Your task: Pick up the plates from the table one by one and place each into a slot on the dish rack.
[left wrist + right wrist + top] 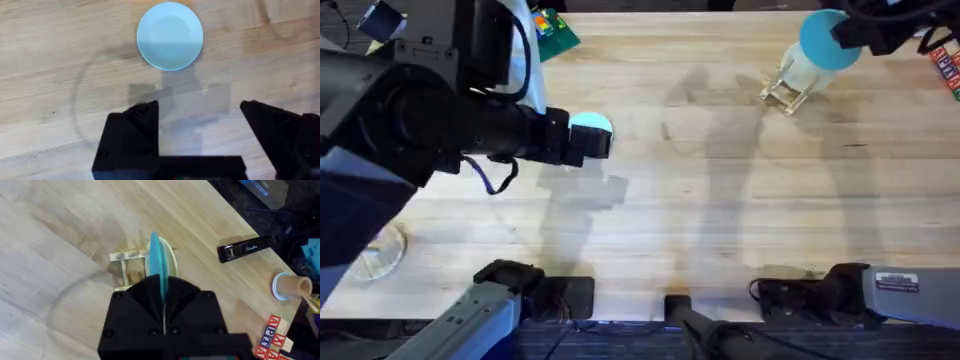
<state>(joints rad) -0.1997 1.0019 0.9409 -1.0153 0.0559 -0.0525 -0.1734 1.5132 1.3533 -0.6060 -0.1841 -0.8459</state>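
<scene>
My right claw [163, 297] was pinched tight on the rim of the teal plate [156, 262], holding it on edge directly above the dish rack [131, 270] at the far right of the tabletop [720, 200], where a cream plate [171, 260] already stood among the thin pale-wood pegs. My left claw [200, 112] hung with its black fingers spread wide over the pale sky-blue plate [170, 36], which lay flat on the butcher-block planks, apart from my fingertips. Both plates looked small, round, smooth and rigid, probably light and a little slick, so I judged the rim the only sensible hold; the flat one would likely need a finger worked under its edge.
</scene>
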